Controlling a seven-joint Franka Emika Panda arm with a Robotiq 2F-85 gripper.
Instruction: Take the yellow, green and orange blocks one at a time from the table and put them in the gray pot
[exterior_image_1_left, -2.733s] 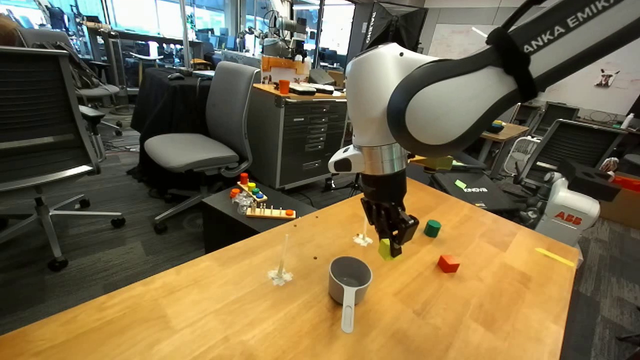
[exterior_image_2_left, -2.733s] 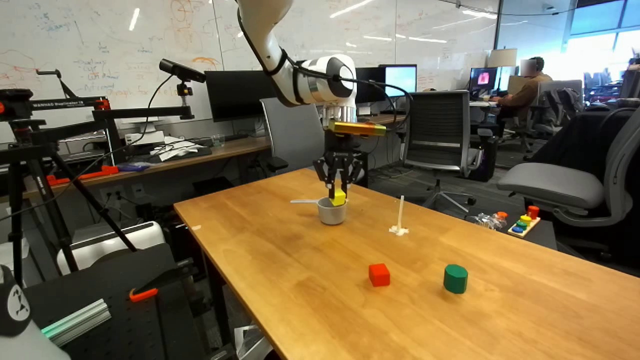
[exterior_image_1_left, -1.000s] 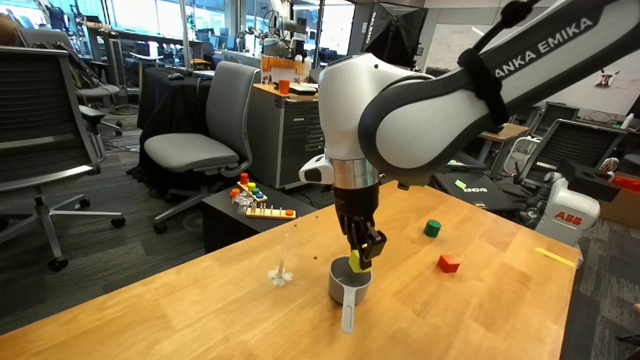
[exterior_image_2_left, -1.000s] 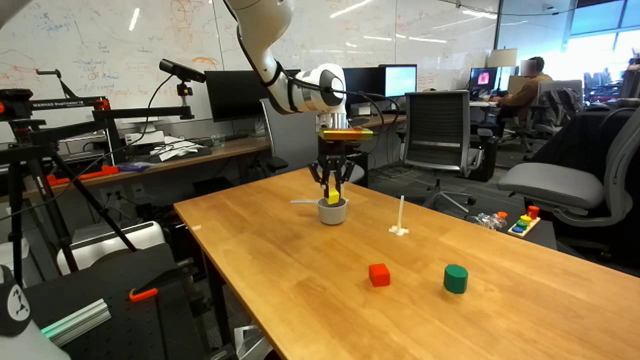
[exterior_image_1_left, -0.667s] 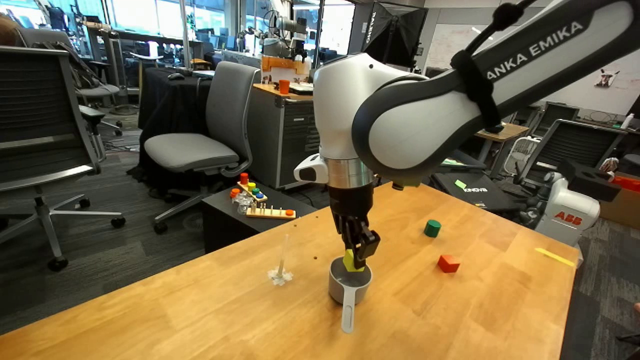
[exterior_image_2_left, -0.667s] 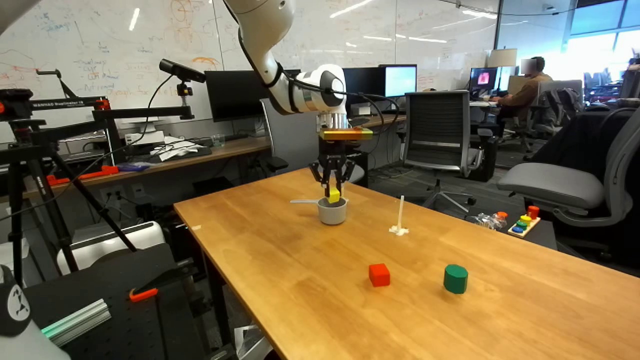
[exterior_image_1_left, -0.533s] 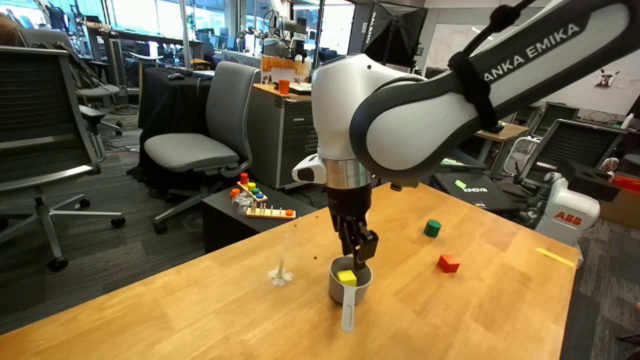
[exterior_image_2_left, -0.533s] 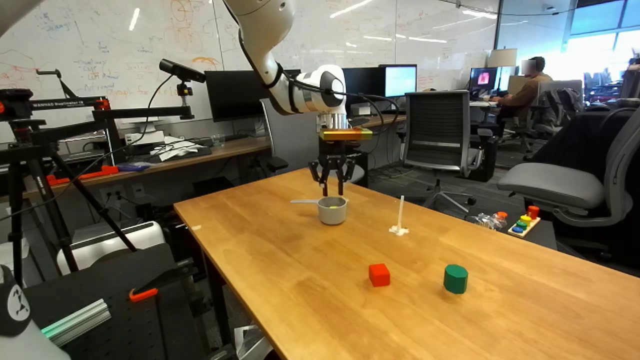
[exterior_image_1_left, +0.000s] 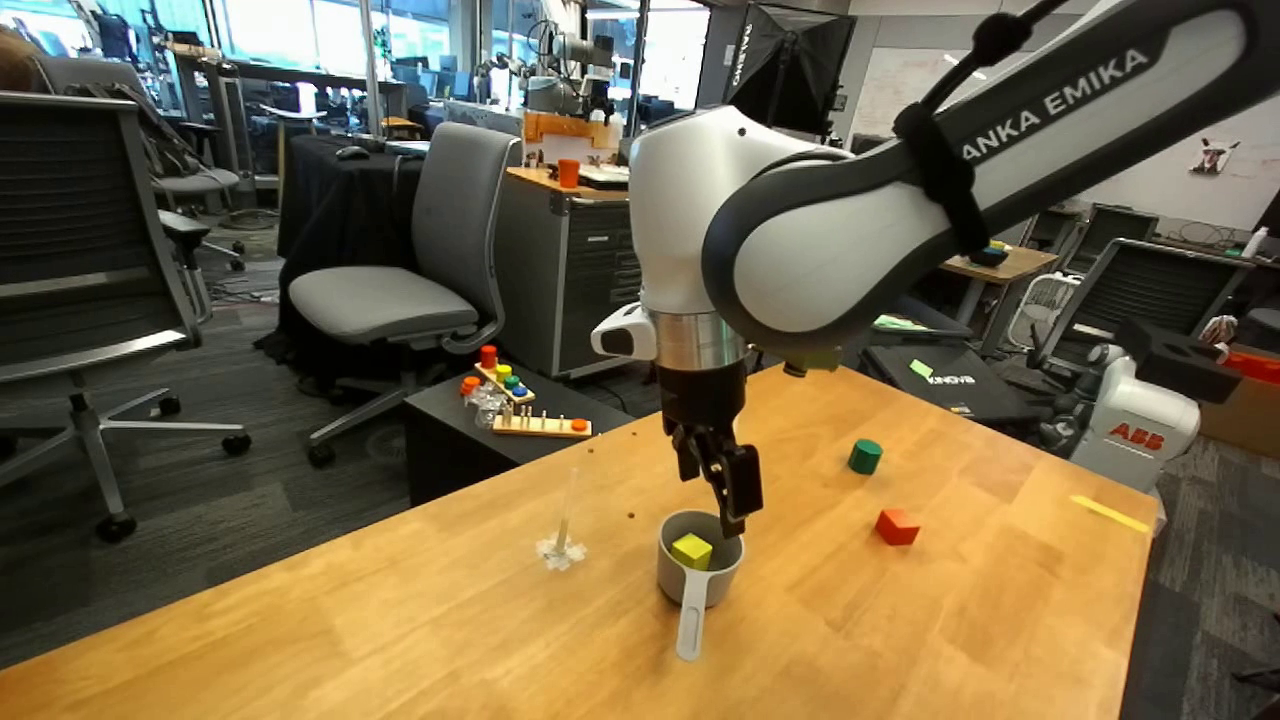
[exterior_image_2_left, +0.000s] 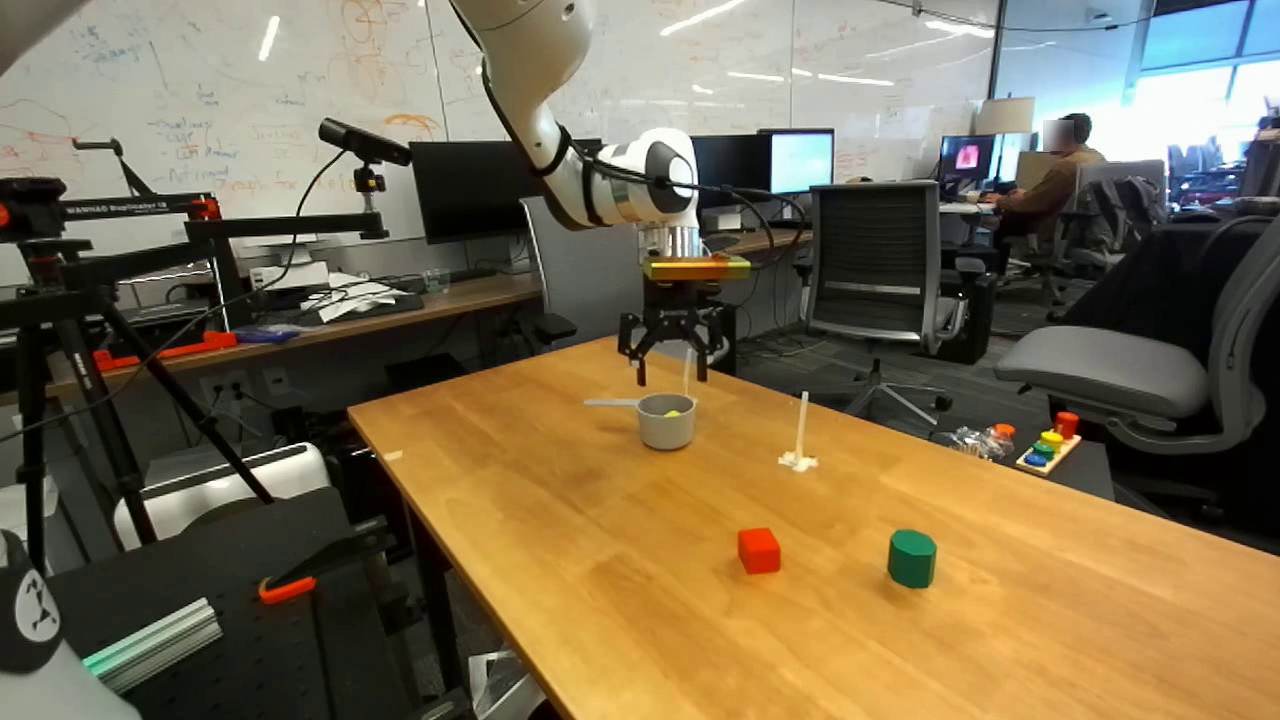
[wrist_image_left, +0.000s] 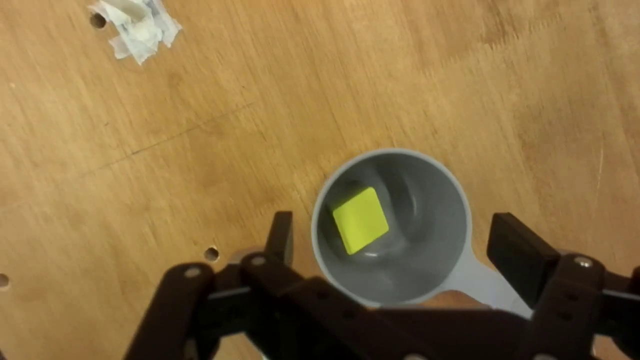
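Observation:
The gray pot (exterior_image_2_left: 665, 432) stands upright on the table, its long handle showing in all views. Inside it, against one side of the floor, lies the yellow block (wrist_image_left: 361, 221); in an exterior view that yellow block (exterior_image_1_left: 691, 551) shows below the rim. Directly over the pot hangs my gripper (exterior_image_2_left: 671, 378), wide open and holding nothing. From the wrist, its fingers (wrist_image_left: 520, 250) appear on either side of the pot's mouth. The green block (exterior_image_2_left: 912, 558) and the red-orange block (exterior_image_2_left: 759, 550) rest on the bare wood, well apart from the pot, in both exterior views.
A thin upright stick (exterior_image_2_left: 800, 430) taped to the table stands near the pot, and another stick (exterior_image_2_left: 687, 370) rises behind the pot. Wooden toys (exterior_image_1_left: 540, 427) sit on a low black table beyond the edge. A white ABB arm (exterior_image_1_left: 1140, 420) is past the table's far corner.
The yellow block has dropped from between my fingers into the pot. My gripper has opened wide and moved across and slightly down. The pot has shifted a little; the green and red-orange blocks stayed put.

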